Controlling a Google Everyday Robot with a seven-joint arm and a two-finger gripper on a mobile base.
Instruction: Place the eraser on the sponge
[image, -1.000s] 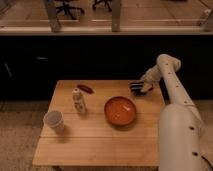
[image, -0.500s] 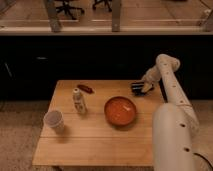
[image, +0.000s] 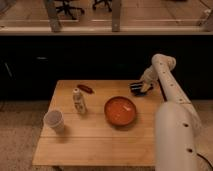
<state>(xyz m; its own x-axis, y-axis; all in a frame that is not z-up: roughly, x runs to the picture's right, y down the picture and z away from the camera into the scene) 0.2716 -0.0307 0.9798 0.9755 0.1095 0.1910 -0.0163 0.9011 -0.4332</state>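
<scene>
My gripper (image: 137, 88) hangs low over the back right corner of the wooden table (image: 95, 145), just behind and to the right of the orange bowl (image: 120, 111). It shows as a dark mass at the end of the white arm (image: 165, 82). I cannot make out the eraser apart from that dark mass. The sponge is hidden or out of view.
A white bottle (image: 78, 100) stands left of the bowl, with a dark red oblong item (image: 85, 88) lying behind it. Near the table's left edge stands a white cup (image: 54, 120). The arm's large white link (image: 175, 135) covers the table's right side. A dark counter runs behind.
The gripper has stayed at the table's back right corner. The arm's large near link has shifted slightly left.
</scene>
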